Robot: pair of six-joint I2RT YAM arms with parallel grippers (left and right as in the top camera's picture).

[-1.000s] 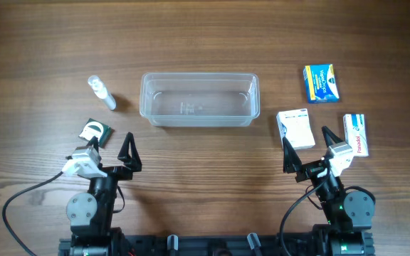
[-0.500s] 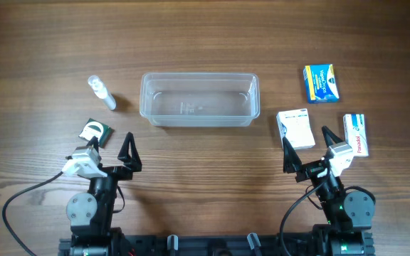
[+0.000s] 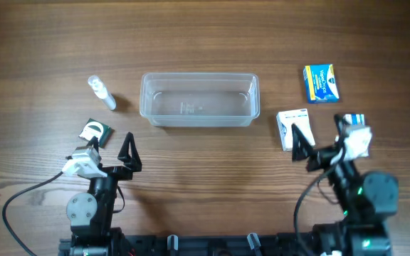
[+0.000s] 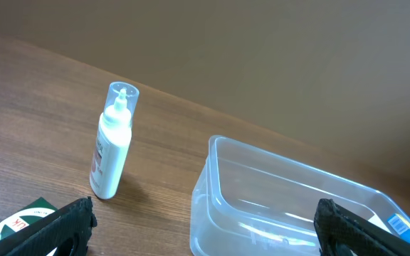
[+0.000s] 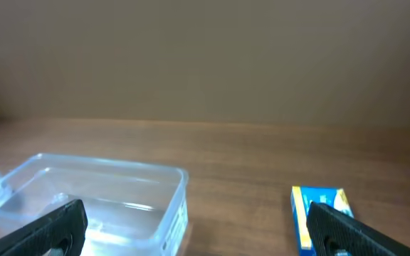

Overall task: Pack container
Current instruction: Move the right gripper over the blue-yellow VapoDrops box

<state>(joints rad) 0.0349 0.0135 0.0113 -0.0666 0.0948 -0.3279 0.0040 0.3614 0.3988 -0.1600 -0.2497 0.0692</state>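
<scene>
The container (image 3: 199, 122) is a clear, empty plastic tub at the middle back of the table. It also shows in the left wrist view (image 4: 276, 153) and the right wrist view (image 5: 119, 164). My left gripper (image 3: 109, 145) is open and empty, in front of the tub's left end, beside a green and white box (image 3: 95, 131). My right gripper (image 3: 317, 135) is open and empty. It hangs over a white medicine box (image 3: 287, 121) and hides most of a red and white box (image 3: 357, 118). A blue and yellow box (image 3: 321, 83) lies at the far right.
A small white bottle (image 3: 102, 93) lies left of the tub and stands out in the left wrist view (image 4: 112, 146). The blue box shows in the right wrist view (image 5: 322, 210). Both arm bases stand at the table's near edge.
My right arm has moved up, now covering part of the white box and most of the red and white box. The left arm has not moved.
</scene>
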